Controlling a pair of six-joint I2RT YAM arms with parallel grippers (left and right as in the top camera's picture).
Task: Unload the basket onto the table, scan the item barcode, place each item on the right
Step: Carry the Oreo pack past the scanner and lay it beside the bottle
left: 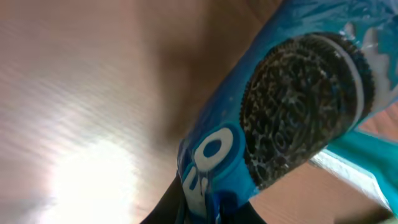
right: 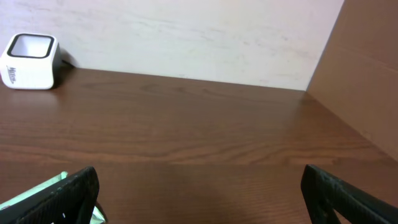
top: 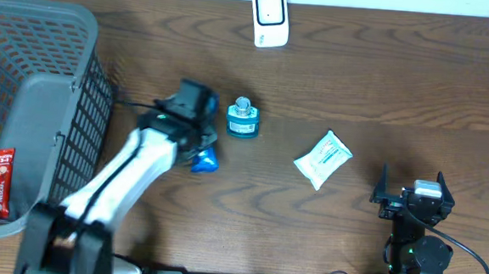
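Note:
A blue cookie packet (left: 273, 112) printed with a dark sandwich cookie fills the left wrist view, and my left gripper (left: 205, 208) is shut on its lower end. From overhead the packet (top: 205, 159) pokes out below the left gripper (top: 198, 144), just above the table's middle left. The white barcode scanner (top: 270, 18) stands at the far edge, well apart from the packet; it also shows in the right wrist view as the scanner (right: 29, 61). At the near right my right gripper (top: 412, 185) is open and holds nothing, its fingertips (right: 78, 186) wide apart.
A blue jar (top: 243, 120) stands just right of the left gripper. A white wipes pack (top: 322, 159) lies right of centre. A grey mesh basket (top: 72, 33) at the left holds a red bar (top: 4, 182). A cardboard wall (right: 367, 68) rises at the right.

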